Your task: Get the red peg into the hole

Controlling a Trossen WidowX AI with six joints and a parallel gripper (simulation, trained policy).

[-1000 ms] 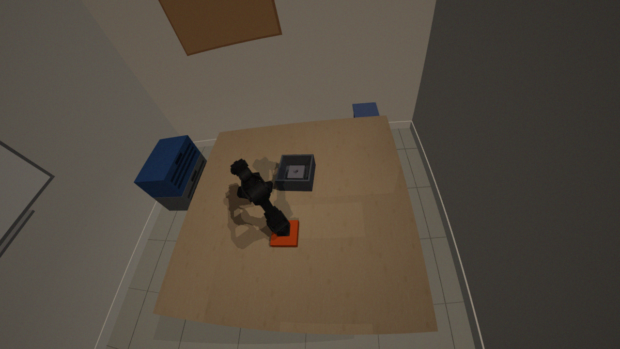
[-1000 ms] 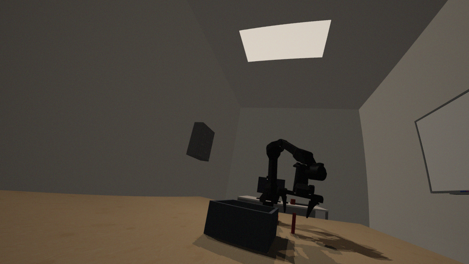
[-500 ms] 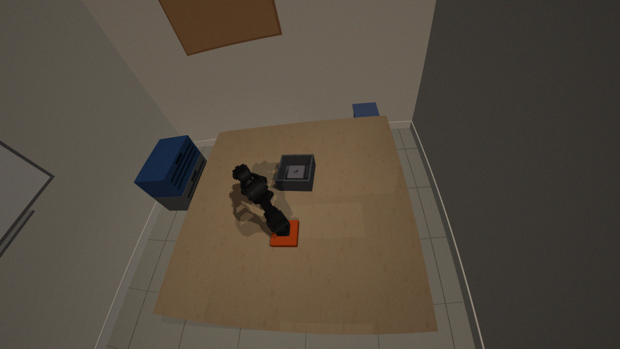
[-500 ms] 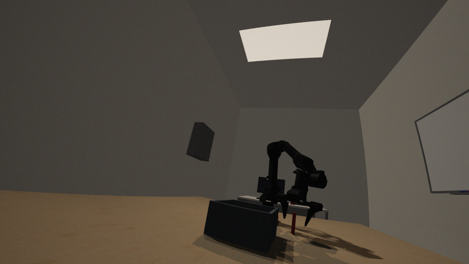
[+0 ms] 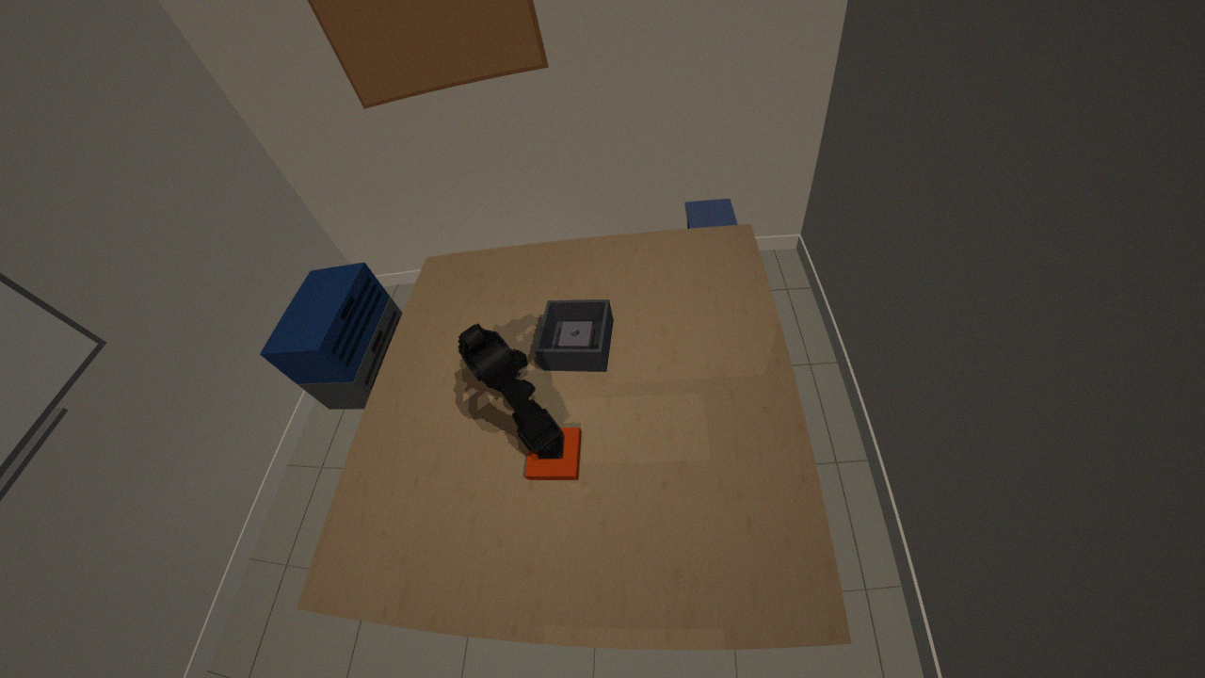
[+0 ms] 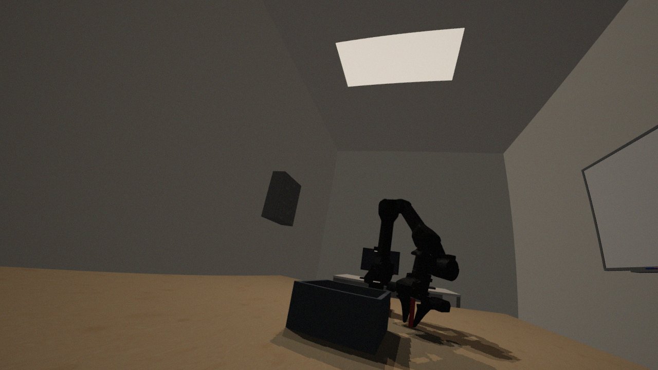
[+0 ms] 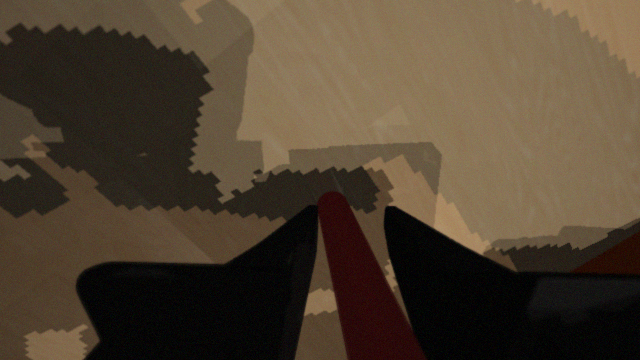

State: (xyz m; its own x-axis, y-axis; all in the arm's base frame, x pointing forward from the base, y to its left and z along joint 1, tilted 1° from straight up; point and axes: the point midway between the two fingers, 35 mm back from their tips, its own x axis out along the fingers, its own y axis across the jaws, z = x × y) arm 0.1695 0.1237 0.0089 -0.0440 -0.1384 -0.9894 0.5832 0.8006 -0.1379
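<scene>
The red peg (image 6: 412,312) (image 7: 357,280), beside the open box (image 5: 574,358) (image 6: 337,315), is straddled near-upright by 2 part-closed fingers of the gripper (image 6: 410,321) (image 7: 350,215); a firm grip cannot be confirmed.

In the top view, the red peg and the fingertips of the tool are hidden beneath the arm (image 5: 492,358), and part of the orange base plate (image 5: 566,465) is covered by it. The brown board (image 5: 446,41) is cut off by the upper edge. The small blue box (image 5: 710,212) is partly hidden behind the counter (image 5: 657,540).

In the exterior view, the plate inside the box (image 6: 337,315) is concealed by the box's walls, and the whiteboard (image 6: 627,202) is cut off at the right.

In the wrist view, the near end of the red peg (image 7: 360,285) is cut off by the lower edge.
</scene>
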